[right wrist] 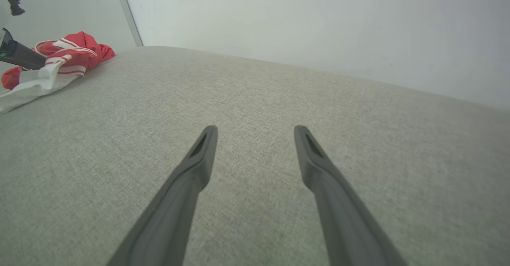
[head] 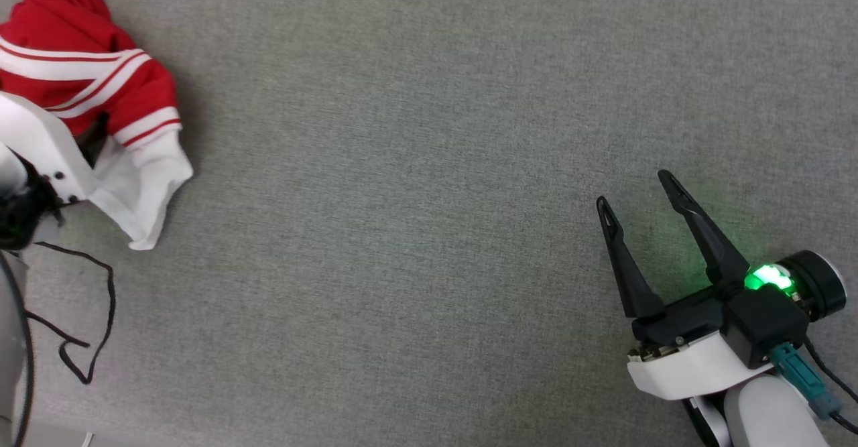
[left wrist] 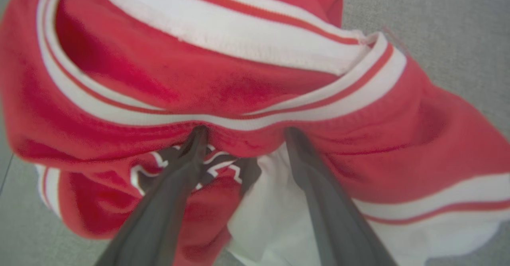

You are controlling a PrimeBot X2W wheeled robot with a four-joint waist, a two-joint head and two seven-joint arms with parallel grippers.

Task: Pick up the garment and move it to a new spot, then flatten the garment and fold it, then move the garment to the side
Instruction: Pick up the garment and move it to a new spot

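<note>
Red cloth: the garment [head: 87, 92] lies bunched at the far-left corner of the grey surface [head: 429, 98]. Your left gripper [left wrist: 243, 132] is right on it, jaws spread wide, tips nosing into a red fold, nothing pinched yet. The right gripper [head: 633, 189] hangs open too, well apart at that surface's near right.

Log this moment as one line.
garment: crumpled, far left | left tool: open, tips at its red fold | right tool: open, apart, over grey surface

Left tool [left wrist: 246, 132] fingertips buried under garment [left wrist: 239, 90] fold; garment cut off by head view's left edge
</note>
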